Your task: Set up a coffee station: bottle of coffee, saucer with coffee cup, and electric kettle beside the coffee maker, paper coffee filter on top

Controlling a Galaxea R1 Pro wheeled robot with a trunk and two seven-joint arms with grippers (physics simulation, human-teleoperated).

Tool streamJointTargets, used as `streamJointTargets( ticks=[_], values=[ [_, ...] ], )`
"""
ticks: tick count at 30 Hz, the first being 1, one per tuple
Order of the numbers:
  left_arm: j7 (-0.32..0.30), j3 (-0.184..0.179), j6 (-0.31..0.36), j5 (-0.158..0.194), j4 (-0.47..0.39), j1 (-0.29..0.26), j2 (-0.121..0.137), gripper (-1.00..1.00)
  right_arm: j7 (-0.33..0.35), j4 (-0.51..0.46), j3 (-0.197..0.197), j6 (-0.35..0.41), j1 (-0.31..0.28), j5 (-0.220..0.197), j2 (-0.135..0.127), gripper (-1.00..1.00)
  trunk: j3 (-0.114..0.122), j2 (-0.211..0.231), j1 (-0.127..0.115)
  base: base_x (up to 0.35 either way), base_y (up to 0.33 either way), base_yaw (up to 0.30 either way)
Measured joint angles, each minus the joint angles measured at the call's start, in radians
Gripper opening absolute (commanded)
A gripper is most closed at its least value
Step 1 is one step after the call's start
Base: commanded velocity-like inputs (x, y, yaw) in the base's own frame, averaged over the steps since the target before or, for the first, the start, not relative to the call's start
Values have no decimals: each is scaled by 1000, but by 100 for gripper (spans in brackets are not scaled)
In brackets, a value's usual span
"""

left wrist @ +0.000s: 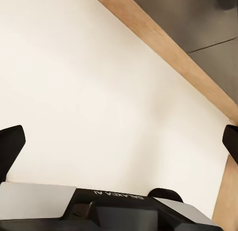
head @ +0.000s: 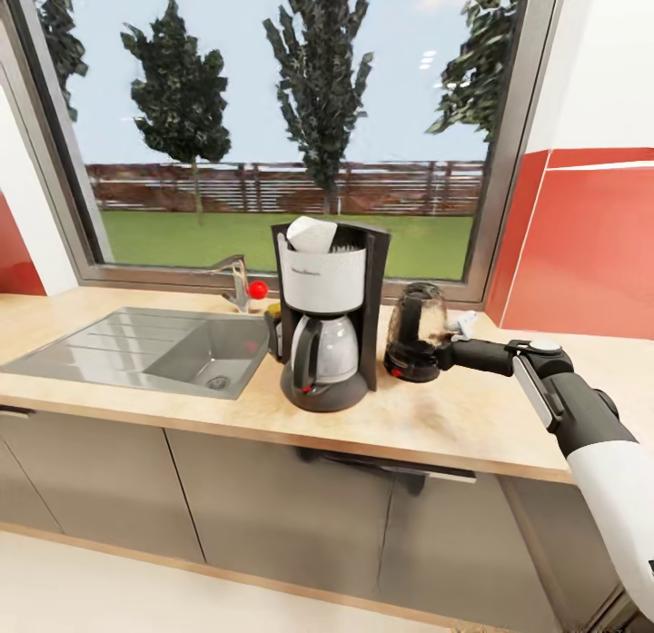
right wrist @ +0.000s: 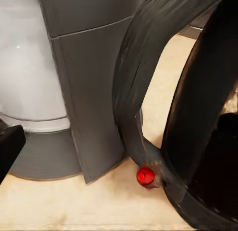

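Note:
The black-and-white coffee maker (head: 322, 329) stands on the countertop (head: 472, 415) with a white paper filter (head: 312, 234) in its top. Just to its right stands the dark electric kettle (head: 415, 333). My right gripper (head: 444, 347) reaches in from the right, level with the kettle's handle. In the right wrist view the kettle handle (right wrist: 133, 92) arches between the open jaws, one finger (right wrist: 10, 149) shows at the edge, and the coffee maker (right wrist: 79, 87) is just beyond. A small yellow-and-dark object (head: 272, 319) peeks from behind the coffee maker. My left gripper (left wrist: 119, 136) hangs open over the pale floor.
A steel sink (head: 136, 347) with a faucet (head: 238, 284) and red knob (head: 259, 290) lies left of the coffee maker. A large window backs the counter and a red wall (head: 590, 252) stands at the right. A small grey-white object (head: 464, 322) sits behind my right gripper.

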Motion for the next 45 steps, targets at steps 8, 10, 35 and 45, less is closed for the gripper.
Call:
streamJointTargets(
  ticks=[8,10,35,45],
  values=[
    [0,0,0,0,0,0,0,100,0,1,0,0,0,0,0,100,0,0,0,-235,-181,0],
    [0,0,0,0,0,0,0,100,0,1,0,0,0,0,0,100,0,0,0,-246,-189,0],
    [0,0,1,0,0,0,6,100,119,-4,7,-50,2,-13,1,100,0,0,0,-113,-9,0],
    [0,0,1,0,0,0,6,100,210,-101,82,-53,102,-13,42,100,0,0,0,-1,0,0]
  ],
)
